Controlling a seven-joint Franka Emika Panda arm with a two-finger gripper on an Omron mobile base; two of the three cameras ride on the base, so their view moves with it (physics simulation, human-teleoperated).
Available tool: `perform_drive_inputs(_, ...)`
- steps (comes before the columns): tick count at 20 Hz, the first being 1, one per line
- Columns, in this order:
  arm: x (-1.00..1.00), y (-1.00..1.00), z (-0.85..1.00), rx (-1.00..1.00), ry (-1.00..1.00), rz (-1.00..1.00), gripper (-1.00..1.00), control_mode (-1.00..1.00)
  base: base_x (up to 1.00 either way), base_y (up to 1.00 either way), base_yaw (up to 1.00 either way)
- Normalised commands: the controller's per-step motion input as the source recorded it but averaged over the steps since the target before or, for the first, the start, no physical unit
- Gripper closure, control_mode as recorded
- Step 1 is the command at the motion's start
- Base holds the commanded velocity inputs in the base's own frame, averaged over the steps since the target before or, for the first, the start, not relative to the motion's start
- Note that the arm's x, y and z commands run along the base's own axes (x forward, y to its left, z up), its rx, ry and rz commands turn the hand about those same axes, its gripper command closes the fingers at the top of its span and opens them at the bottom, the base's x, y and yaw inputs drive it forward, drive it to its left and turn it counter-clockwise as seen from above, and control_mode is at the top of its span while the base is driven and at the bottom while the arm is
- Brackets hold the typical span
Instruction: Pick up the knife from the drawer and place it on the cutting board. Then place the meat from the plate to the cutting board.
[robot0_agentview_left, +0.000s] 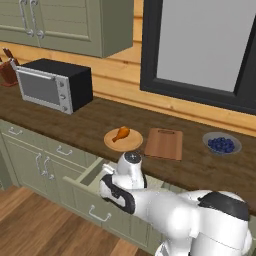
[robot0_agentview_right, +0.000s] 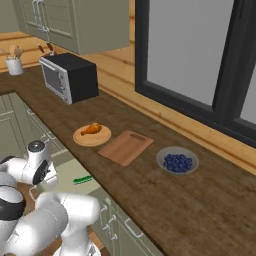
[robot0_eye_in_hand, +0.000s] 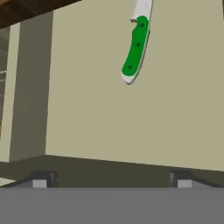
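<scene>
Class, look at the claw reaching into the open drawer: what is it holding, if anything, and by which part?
Nothing is held. The claw is open above the drawer floor, apart from the green-handled knife lying farther in.

Light is even and soft across all 3 views, bright enough to read every surface, with no single visible source. The dark brown wooden worktop (robot0_agentview_left: 75, 125) shows only faint, diffuse shading beside the black microwave oven with a silver door (robot0_agentview_left: 52, 85); no hard-edged shadows fall anywhere. The large pale grey window pane in a black frame (robot0_agentview_left: 197, 40) is a flat, uniform tone without glare. Rendering is low in resolution: edges look soft and slightly jagged, and small details blur. In the hand view the pale beige floor of the sage-green drawer (robot0_eye_in_hand: 131, 122) is flatly lit, its near wall darker, and the green-handled knife with a short grey blade (robot0_eye_in_hand: 135, 48) casts almost no shadow. No lens distortion bends the edges.
</scene>
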Motion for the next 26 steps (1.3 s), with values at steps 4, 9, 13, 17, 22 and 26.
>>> perform_drive_inputs(4, 0.44, 0.43, -0.45, -0.10, 0.30, 0.00, -1.00, -1.00, 0.00, 0.00, 0.00)
perform_drive_inputs(9, -0.49, 0.96, -0.58, -0.15, 0.28, 0.05, -1.00, -1.00, 0.00, 0.00, 0.00)
perform_drive_inputs(13, -1.00, 1.00, -0.27, -0.10, 0.14, 0.13, -1.00, -1.00, 0.00, 0.00, 0.00)
perform_drive_inputs(17, -1.00, 1.00, -0.15, -0.11, 0.06, 0.16, -1.00, -1.00, 0.00, 0.00, 0.00)
perform_drive_inputs(22, -0.75, 0.10, 0.72, -0.01, -0.24, 0.00, -1.00, -1.00, 0.00, 0.00, 0.00)
perform_drive_inputs(26, -0.05, -0.59, 1.00, 0.02, -0.26, -0.03, -1.00, -1.00, 0.00, 0.00, 0.00)
